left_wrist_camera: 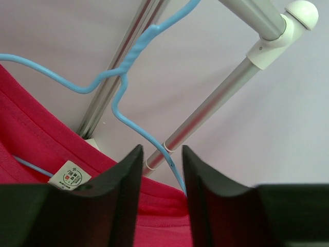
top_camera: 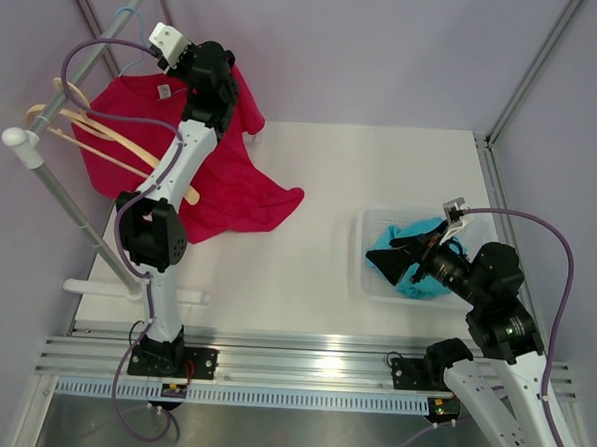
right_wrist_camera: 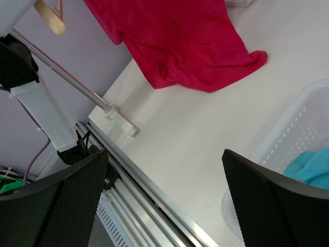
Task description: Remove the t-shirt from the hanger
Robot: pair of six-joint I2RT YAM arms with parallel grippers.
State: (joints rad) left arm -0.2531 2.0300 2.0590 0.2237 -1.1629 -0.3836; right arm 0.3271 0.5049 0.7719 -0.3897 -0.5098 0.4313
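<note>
A red t-shirt hangs on a thin blue hanger from the rack rod at the far left, its lower part draped on the table. My left gripper is up at the shirt's neck. In the left wrist view its jaws stand close together on the red collar, with the blue wire running in against the right finger. A white label shows just left of them. My right gripper is open and empty over the basket's left side.
A white basket at the right holds a teal cloth. Empty wooden hangers hang on the same rod. The rack's post and foot stand at the table's left edge. The aluminium rail runs along the near edge.
</note>
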